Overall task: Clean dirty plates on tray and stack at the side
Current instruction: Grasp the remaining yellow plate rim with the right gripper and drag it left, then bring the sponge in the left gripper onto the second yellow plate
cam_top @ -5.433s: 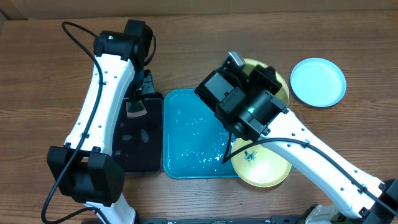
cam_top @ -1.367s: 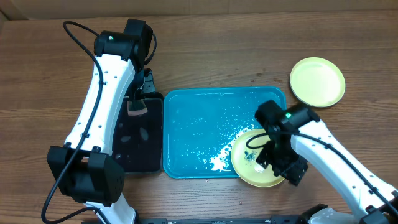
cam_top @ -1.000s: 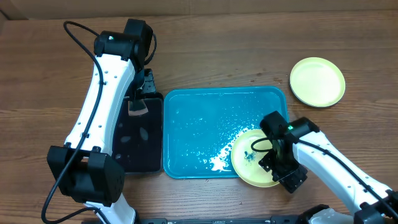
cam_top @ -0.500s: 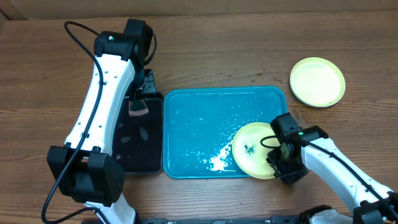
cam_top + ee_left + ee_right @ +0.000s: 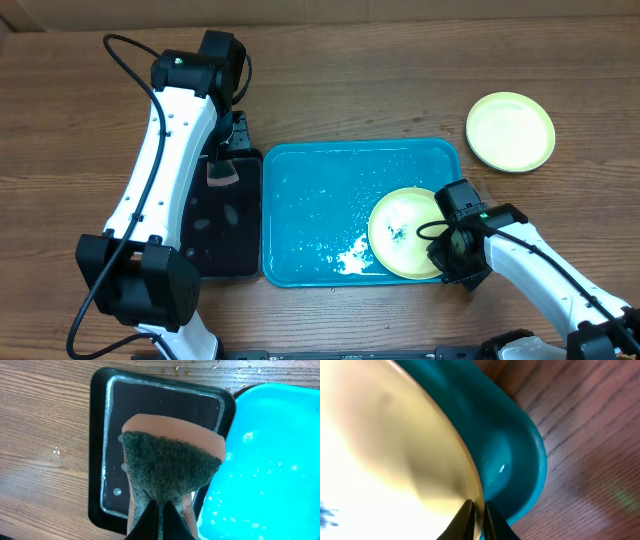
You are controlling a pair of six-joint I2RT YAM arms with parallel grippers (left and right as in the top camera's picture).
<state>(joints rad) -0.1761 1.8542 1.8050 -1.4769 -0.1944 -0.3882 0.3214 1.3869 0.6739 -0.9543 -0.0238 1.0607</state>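
My right gripper [image 5: 476,510] is pinched on the right rim of the smudged yellow-green plate [image 5: 405,232], which sits in the near right corner of the blue tray [image 5: 300,165]. My left gripper [image 5: 161,512] is clamped on the sponge [image 5: 170,460] over the black tray [image 5: 97,435]; a second plate [image 5: 510,132] rests on a light blue plate

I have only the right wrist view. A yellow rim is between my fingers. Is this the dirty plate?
Observer: Yes. Overhead, the smudged plate has dark marks near its centre. It lies in the tray, toward its near right corner.
Operator: What does the left arm do?
Observer: The left gripper is shut on a sponge over the black tray.
Operator: Where should I stack?
Observer: The other plate, yellow-green and unmarked, lies on a light blue plate beyond the tray's far right corner.
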